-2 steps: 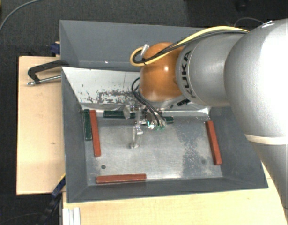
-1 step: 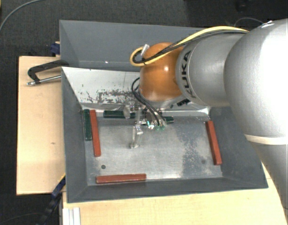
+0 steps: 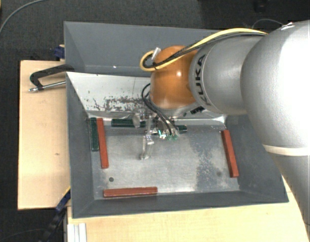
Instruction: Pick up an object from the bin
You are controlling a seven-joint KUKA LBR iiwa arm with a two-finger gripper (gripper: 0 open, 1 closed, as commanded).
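My gripper hangs low over the bare floor in the middle of the bin, under the orange wrist cover. Nothing shows beneath or beside its tip. The nearest thing is a dark green bar lying along the back wall, up and to the left of the gripper. A second short green piece lies at the back wall just right of the gripper. A red-brown bar lies along the front wall, well below the gripper.
Along the left wall lie a red-brown bar and, beside it, a dark green bar. Another red-brown bar lies along the right wall. A small dark speck sits front left. The arm covers the bin's back right.
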